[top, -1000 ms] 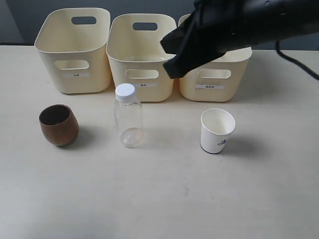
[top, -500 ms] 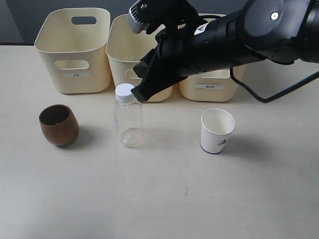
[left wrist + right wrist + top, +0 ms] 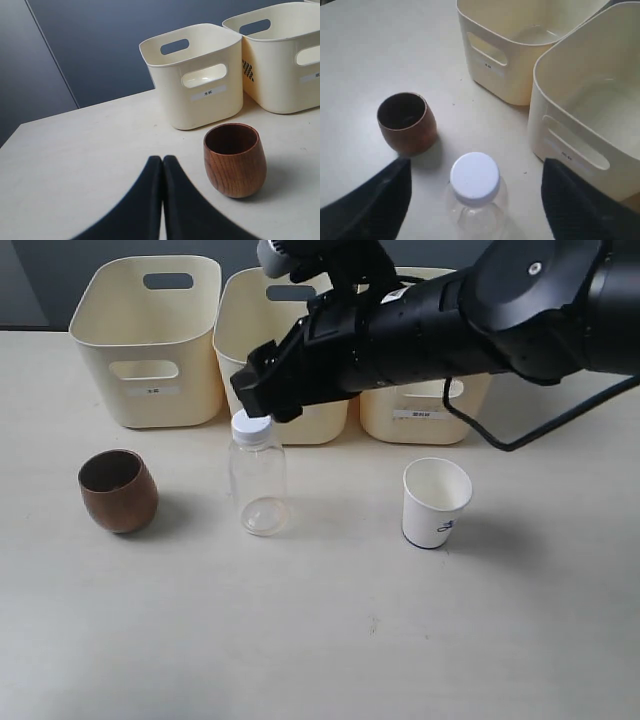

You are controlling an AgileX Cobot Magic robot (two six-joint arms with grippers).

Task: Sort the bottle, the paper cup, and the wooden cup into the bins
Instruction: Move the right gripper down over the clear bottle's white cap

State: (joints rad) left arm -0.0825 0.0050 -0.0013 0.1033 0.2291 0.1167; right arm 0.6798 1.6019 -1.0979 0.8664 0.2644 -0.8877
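Observation:
The clear bottle (image 3: 256, 485) with its white cap (image 3: 475, 177) stands upright mid-table. My right gripper (image 3: 262, 398) hangs open just above that cap, one finger (image 3: 372, 200) on each side of it and apart from it; in the right wrist view the gripper (image 3: 476, 169) holds nothing. The brown wooden cup (image 3: 118, 490) stands left of the bottle, the white paper cup (image 3: 435, 502) to its right. My left gripper (image 3: 162, 161) is shut and empty, well above the table and short of the wooden cup (image 3: 235, 160); the exterior view does not show it.
Three cream bins stand in a row at the back: left bin (image 3: 150, 340), middle bin (image 3: 290, 425), right bin (image 3: 430, 405). My right arm reaches across the middle and right bins and hides part of them. The left and middle bins look empty inside.
My right arm has swung left and down from over the right bins to just above the bottle's cap, and its jaws have opened. Bottle and cups have not moved.

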